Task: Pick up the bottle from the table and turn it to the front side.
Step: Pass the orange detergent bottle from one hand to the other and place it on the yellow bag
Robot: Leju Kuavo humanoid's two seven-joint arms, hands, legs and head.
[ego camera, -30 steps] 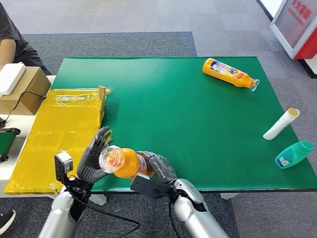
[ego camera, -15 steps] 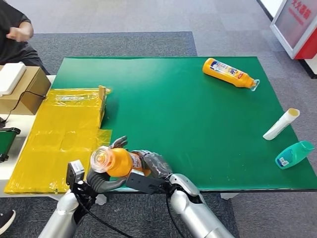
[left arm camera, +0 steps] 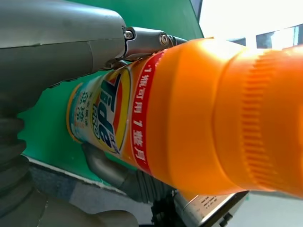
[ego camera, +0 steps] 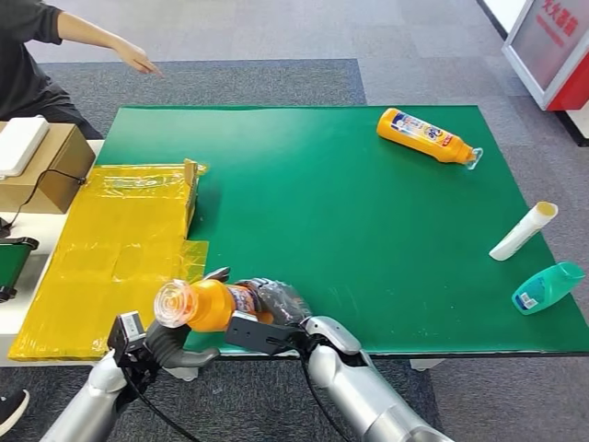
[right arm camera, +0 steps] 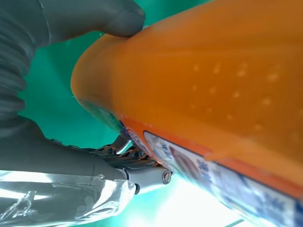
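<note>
An orange Tide bottle (ego camera: 208, 304) lies sideways in the air at the near edge of the green table (ego camera: 333, 212), its clear cap pointing to my left. My right hand (ego camera: 282, 304) grips its label end; its thumb (right arm camera: 89, 19) presses on the orange body (right arm camera: 214, 80). My left hand (ego camera: 177, 343) cups the neck end from below, with one fingertip showing above the bottle. In the left wrist view its thumb (left arm camera: 60, 42) lies clear of the bottle (left arm camera: 200, 118).
A second orange bottle (ego camera: 423, 135) lies at the far right of the table. A white tube (ego camera: 522, 230) and a teal bottle (ego camera: 548, 286) lie by the right edge. A yellow bag (ego camera: 111, 249) and a cardboard box (ego camera: 49, 166) are on the left. A person's arm (ego camera: 104, 41) reaches over the far left corner.
My left hand dropped from beside the cap to under the bottle and stayed nearly fully open. The bottle shifted slightly left. The person stretched an arm out toward the table.
</note>
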